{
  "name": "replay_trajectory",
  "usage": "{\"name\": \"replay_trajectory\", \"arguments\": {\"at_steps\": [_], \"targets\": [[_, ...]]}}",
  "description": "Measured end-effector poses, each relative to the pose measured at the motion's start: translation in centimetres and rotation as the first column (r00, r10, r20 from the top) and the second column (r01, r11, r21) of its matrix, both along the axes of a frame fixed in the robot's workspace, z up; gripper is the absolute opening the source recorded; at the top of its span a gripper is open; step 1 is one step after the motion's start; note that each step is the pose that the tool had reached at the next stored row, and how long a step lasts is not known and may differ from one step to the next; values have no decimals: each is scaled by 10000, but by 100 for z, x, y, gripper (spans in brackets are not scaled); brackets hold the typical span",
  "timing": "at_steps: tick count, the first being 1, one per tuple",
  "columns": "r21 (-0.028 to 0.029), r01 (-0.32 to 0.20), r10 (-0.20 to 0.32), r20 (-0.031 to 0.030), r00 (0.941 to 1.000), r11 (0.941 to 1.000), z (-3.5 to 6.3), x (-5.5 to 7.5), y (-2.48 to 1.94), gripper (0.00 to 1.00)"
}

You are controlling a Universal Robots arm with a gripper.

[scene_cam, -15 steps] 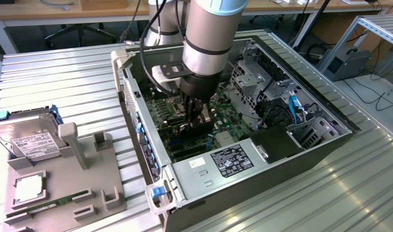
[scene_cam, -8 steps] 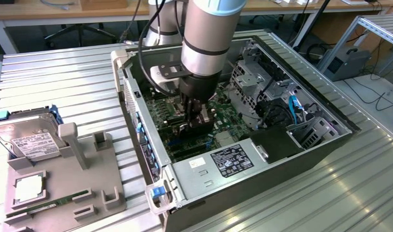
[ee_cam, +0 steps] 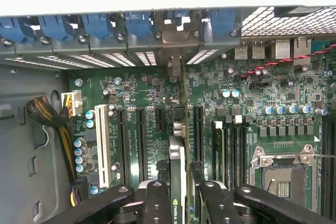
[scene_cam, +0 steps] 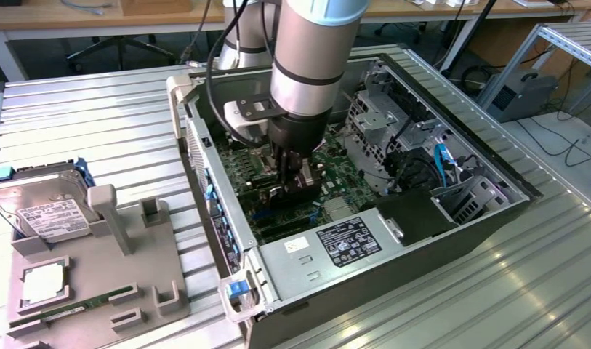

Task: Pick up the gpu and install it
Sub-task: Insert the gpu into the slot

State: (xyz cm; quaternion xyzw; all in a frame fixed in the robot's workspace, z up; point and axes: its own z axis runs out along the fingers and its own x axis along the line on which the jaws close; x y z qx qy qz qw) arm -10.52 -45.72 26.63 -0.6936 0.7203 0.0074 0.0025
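The gpu [ee_cam: 177,153] stands on edge over the green motherboard [ee_cam: 131,87], a thin dark card with a small logo near the fingers. Its silver bracket [ee_cam: 176,40] reaches the rear slot openings of the case. My gripper [ee_cam: 181,195] is shut on the card, one black finger [ee_cam: 156,203] on each side. In the exterior view the gripper [scene_cam: 293,182] is deep inside the open computer case [scene_cam: 217,218], low over the board, and hides most of the card.
Black expansion slots and a white slot [ee_cam: 103,145] flank the card; the CPU socket [ee_cam: 286,177] lies beside them. Blue clips [ee_cam: 100,24] line the rear wall. A power supply [scene_cam: 344,243] sits inside the case. A grey fixture [scene_cam: 101,291] outside holds a hard drive [scene_cam: 48,211] and RAM stick [scene_cam: 62,313].
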Motion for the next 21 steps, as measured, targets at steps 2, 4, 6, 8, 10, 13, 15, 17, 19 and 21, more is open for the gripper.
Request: {"name": "replay_trajectory", "arguments": {"at_steps": [2, 4, 6, 8, 10, 13, 15, 17, 19, 21], "targets": [[-1, 2, -2, -2, 10000, 10000, -3, -17, 0, 27], [-1, 2, -2, 0, 10000, 10000, -3, -17, 0, 27], [-1, 2, -2, 0, 10000, 10000, -3, -17, 0, 27], [-2, 2, -2, 0, 10000, 10000, -13, -18, 0, 27], [-2, 1, -1, 0, 10000, 10000, -18, -19, 0, 27], [-1, 2, -2, 1, 10000, 10000, -19, -19, 0, 27], [0, 2, -2, 2, 10000, 10000, -19, -19, 0, 27], [0, 2, -2, 1, 10000, 10000, -19, -19, 0, 27], [0, 2, -2, 1, 10000, 10000, -19, -19, 0, 27], [-1, 2, -2, 1, 10000, 10000, -19, -19, 0, 27]]}}
